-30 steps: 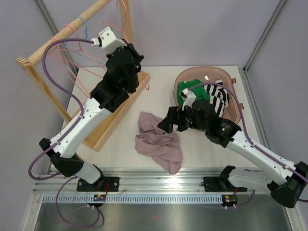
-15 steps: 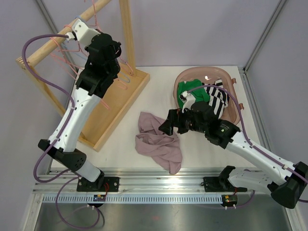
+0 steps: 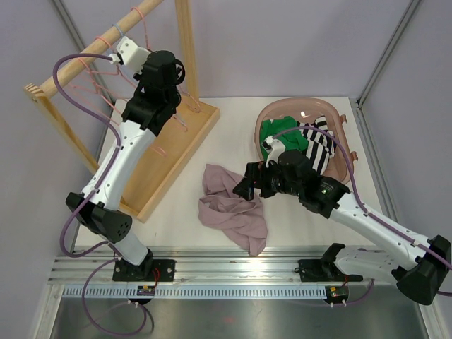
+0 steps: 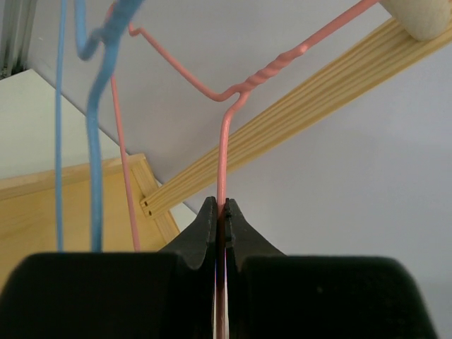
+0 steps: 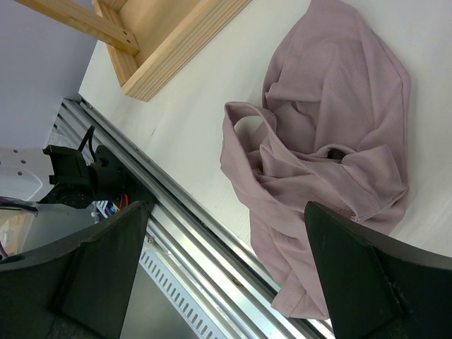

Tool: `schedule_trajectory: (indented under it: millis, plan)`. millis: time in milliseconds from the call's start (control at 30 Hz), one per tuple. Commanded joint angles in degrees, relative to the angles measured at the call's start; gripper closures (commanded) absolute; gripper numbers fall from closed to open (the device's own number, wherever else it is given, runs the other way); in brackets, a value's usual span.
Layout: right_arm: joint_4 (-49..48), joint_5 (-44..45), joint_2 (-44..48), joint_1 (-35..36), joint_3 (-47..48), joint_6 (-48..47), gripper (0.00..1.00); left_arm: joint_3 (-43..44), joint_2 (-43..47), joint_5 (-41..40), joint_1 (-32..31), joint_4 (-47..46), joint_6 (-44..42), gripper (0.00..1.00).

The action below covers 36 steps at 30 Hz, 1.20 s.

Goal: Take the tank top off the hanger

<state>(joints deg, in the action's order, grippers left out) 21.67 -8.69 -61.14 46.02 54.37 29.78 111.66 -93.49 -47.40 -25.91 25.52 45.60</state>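
Left gripper (image 4: pixel 219 213) has swung from beside the rack's upright post over to its rail, jaws fully closed on the pink wire hanger (image 4: pixel 224 141); a blue hanger (image 4: pixel 95 141) hangs just beside it. Right gripper (image 3: pixel 244 186) hovers spread wide and empty over the mauve tank top (image 3: pixel 229 208), which lies crumpled on the white table (image 3: pixel 233 127), off the hanger and unmoved. Wooden rack (image 3: pixel 173 145) stands at left; pink basket (image 3: pixel 296 104) of clothes sits at right. Grey walls enclose the table
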Motion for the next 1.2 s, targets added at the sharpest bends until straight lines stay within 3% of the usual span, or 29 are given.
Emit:
schedule_trajectory:
  millis: [0,33,167,233,267,567,633,933,1167]
  plan:
    - [-3.0,-0.8,-0.5,0.3,-0.1,-1.5,0.01,-0.9,1.9,1.2,0.2,-3.2,3.0,1.0]
    - [-3.0,-0.8,-0.9,0.3,-0.2,-1.7,0.0,-0.9,2.1,1.5,0.2,-3.5,2.9,0.97]
    - [-2.4,0.9,-3.3,0.3,-0.1,-2.4,0.01,-1.3,2.9,3.2,0.1,-3.5,3.5,0.57]
    - [-2.1,2.5,-5.1,0.3,-0.1,-2.3,0.01,-1.9,4.0,4.7,0.1,-3.8,3.6,0.5]
    - [-2.0,3.0,-5.7,0.4,-0.2,-2.3,0.0,-2.1,4.6,5.4,0.1,-3.8,4.0,0.4]
    - [0.6,8.7,-18.2,3.5,2.2,-3.4,0.01,-8.4,14.6,15.4,-2.5,-7.4,3.0,0.15]
    - [1.8,13.2,-20.6,5.2,3.6,-3.1,0.01,-8.4,15.6,18.5,-3.4,-7.3,2.2,0.01]
    - [4.9,19.9,-35.3,10.8,7.9,-2.6,0.0,-6.1,20.7,30.3,-7.9,-2.3,-3.3,0.01]
    - [3.9,21.8,-46.8,12.3,9.3,-2.6,0.04,-5.2,25.4,31.1,-15.4,4.3,-10.3,0.01]
